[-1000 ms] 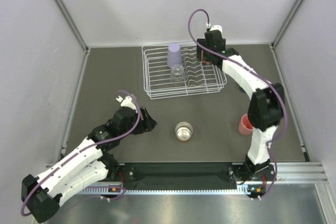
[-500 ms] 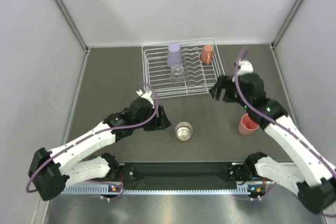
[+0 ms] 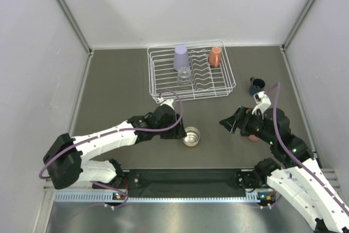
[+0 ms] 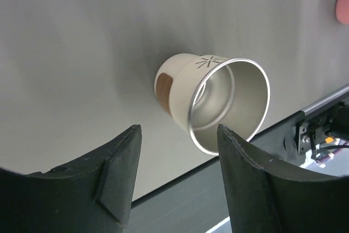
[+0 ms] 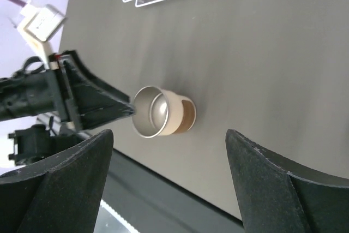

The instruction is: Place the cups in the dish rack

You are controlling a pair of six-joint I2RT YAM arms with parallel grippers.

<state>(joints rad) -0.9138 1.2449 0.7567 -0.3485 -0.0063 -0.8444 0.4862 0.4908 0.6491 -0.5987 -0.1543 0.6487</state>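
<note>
Noted left pincer [image 3: 173, 126] closing on steel cup [image 3: 191, 136], right pincer [image 3: 229, 124] released; risked toppling cup by clipping its rim.

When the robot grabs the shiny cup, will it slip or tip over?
Probably a bit slippery: the cup has a smooth, shiny rim. It stands upright, mouth up, so it likely won't roll. It looks thin and empty, so probably light; a nudge might slide it.

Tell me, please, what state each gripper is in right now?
Left gripper: open, holding nothing.
Right gripper: open, holding nothing.
</note>
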